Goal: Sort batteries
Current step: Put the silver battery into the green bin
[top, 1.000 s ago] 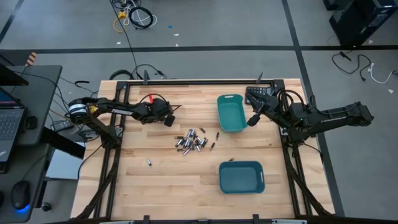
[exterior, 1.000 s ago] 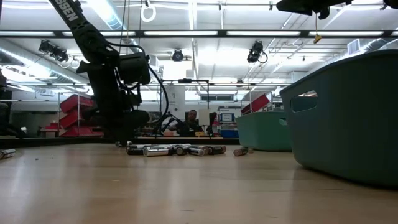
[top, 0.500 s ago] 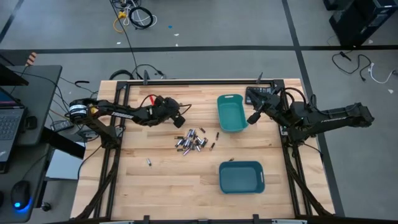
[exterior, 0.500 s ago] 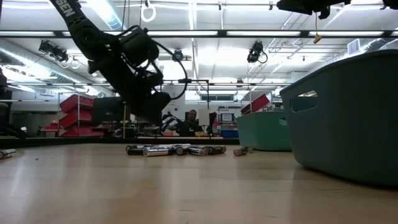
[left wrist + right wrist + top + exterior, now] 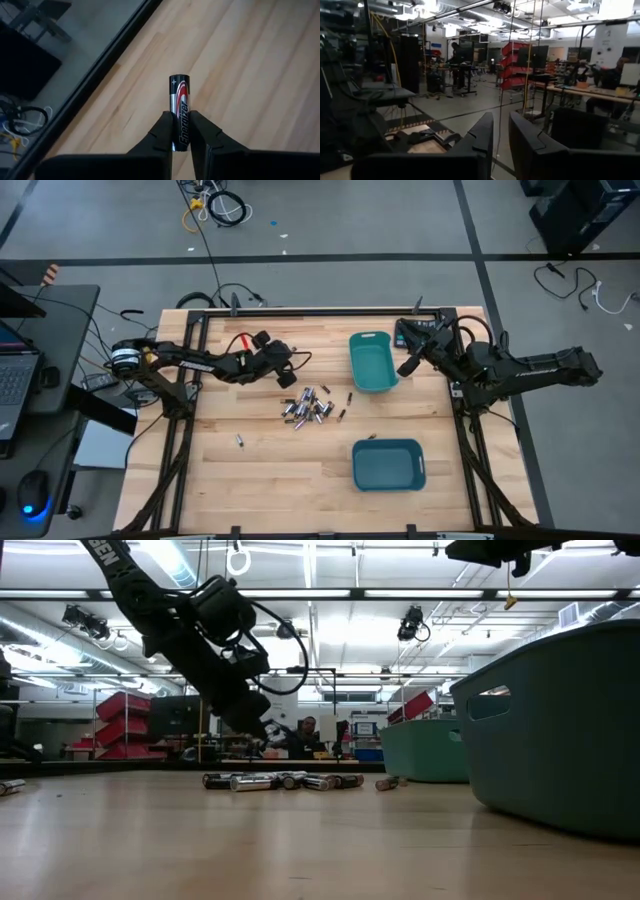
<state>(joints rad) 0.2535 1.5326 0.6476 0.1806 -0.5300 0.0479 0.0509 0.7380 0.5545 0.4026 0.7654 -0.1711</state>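
Note:
A heap of small batteries (image 5: 308,407) lies on the wooden table's middle, with a lone battery (image 5: 240,441) nearer the left front. They also show in the low view as a row of batteries (image 5: 285,780). My left gripper (image 5: 291,367) hangs just left of and beyond the heap, slanting down, shut on a black-and-silver battery (image 5: 179,102). My right gripper (image 5: 405,368) is raised at the right side of the far teal bin (image 5: 372,362). Its fingers (image 5: 487,131) stand a little apart with nothing between them. My left gripper pinches the battery's rear half (image 5: 180,131) between its two fingers. The battery lies along the fingers, and its plus end (image 5: 178,80) sticks out beyond the fingertips. The gripper slants down toward the table's right, and the battery is lifted clear of the wood.
A second teal bin (image 5: 388,464) stands near the front right. A black calculator (image 5: 412,332) lies at the far right corner, and a red-handled tool (image 5: 242,338) behind the left arm. A few stray batteries (image 5: 345,405) lie between the heap and the far bin.
My left gripper has risen off the table and moved a little toward the right edge. It has tipped from pointing straight down to slanting, and has rolled about its own line.

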